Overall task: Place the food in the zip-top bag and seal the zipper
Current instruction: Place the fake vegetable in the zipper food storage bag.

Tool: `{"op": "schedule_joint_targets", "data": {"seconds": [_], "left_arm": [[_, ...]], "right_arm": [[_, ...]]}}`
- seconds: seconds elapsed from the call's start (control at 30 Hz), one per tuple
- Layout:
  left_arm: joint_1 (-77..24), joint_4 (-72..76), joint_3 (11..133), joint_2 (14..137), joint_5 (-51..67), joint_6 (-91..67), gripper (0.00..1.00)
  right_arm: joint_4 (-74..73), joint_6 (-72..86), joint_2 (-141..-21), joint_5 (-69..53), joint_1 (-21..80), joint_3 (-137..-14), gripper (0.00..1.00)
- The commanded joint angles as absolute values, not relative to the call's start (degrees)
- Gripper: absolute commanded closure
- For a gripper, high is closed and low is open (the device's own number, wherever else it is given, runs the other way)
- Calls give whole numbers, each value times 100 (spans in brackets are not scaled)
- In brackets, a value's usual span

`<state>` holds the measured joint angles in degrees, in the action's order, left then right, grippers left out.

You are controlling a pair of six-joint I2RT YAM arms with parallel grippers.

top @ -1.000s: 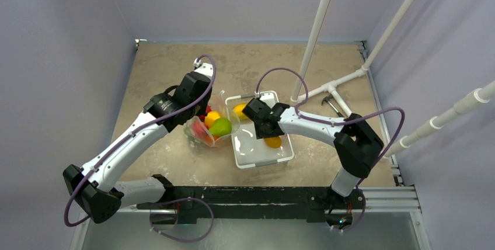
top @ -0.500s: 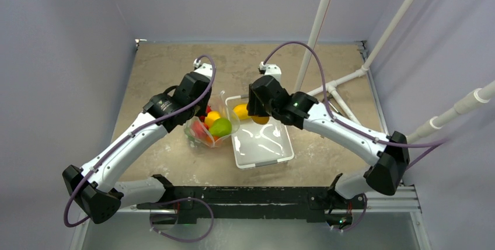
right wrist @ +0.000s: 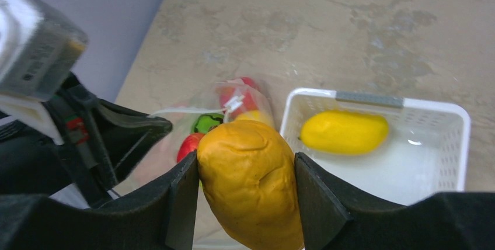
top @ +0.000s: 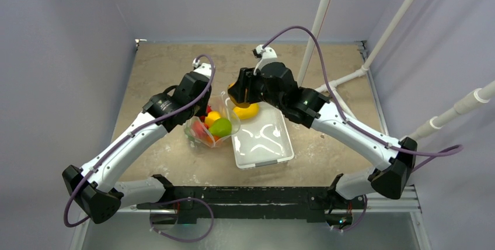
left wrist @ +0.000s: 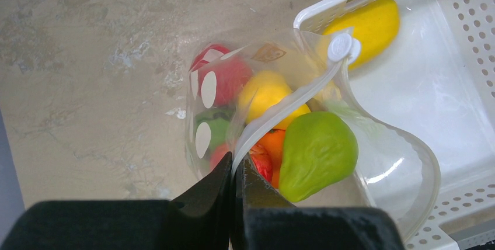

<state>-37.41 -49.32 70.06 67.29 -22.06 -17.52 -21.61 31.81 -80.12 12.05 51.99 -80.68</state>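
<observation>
While the left gripper (left wrist: 233,168) pinches the bag's (left wrist: 403,171) zipper (left wrist: 292,107) beside the tray (top: 264,165), the right gripper (right wrist: 245,203) clamps an orange fruit (right wrist: 251,180) near the bag. A yellow fruit (right wrist: 344,131) lies in the tray.

**A:** Any writing you can call out for me?

**B:** Not a word and not a number that I can read. My right wrist view has a grey box (right wrist: 36,40) at its left edge. There are faint dark lines of print on its side, too blurred to read.

**A:** Anything under it?

**B:** A small red and green tag (right wrist: 74,126), too small to make out.

**A:** And the left wrist view?

**B:** A small brown mark (left wrist: 269,52) on the clear bag (left wrist: 403,162), just beside the white slider (left wrist: 341,47). I can't tell whether it holds letters.

**A:** And from overhead?

**B:** Nothing legible there either.
</observation>
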Motion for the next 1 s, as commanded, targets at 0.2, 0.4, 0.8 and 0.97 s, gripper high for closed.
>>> {"op": "schedule_joint_targets", "data": {"seconds": [0.2,0.4,0.8,0.97], "left_arm": [[-3703,-4988,7293,6759,-2177,-1922,100],[-3704,-5016,7316,6788,-2188,-1941,100],[-3705,-5028,7336,6818,-2224,-1951,100],[-3705,-5038,7330,6812,-2239,-1951,100]], "right_arm": [[-1468,2887,-8533,604,5611,-8481,77],[-1399,2891,-8771,554,5695,-8489,74],[-1216,2848,-9206,649,5713,-8453,27],[-1163,2856,-9328,703,5713,-8502,2]]}}
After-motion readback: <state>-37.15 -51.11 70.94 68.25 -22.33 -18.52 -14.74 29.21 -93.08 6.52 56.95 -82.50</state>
